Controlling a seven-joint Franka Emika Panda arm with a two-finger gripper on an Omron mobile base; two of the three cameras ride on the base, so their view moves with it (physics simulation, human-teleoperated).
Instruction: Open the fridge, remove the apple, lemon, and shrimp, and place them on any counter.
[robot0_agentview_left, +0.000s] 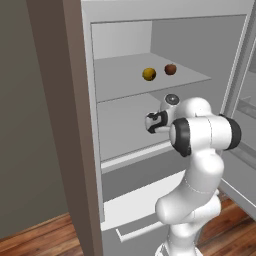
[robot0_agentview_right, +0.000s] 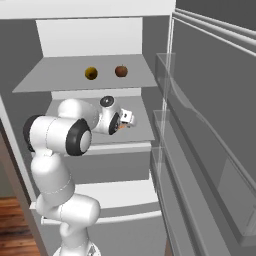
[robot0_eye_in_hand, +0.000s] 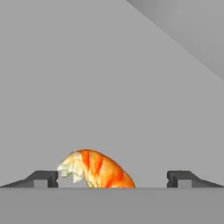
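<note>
fridge (robot0_agentview_left: 120, 30) open, gripper (robot0_eye_in_hand: 112, 179) inside over the middle shelf with fingers (robot0_eye_in_hand: 41, 178) wide apart around the shrimp (robot0_eye_in_hand: 97, 169), which sits nearer the left one; recommend centring, lowering, then closing gently; lemon (robot0_agentview_left: 149, 74) and apple (robot0_agentview_left: 170, 69) remain on upper shelf.

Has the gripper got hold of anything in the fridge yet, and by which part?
Nothing held. The gripper is open, its fingertips straddling the shrimp on the shelf, not closed on it.
</note>
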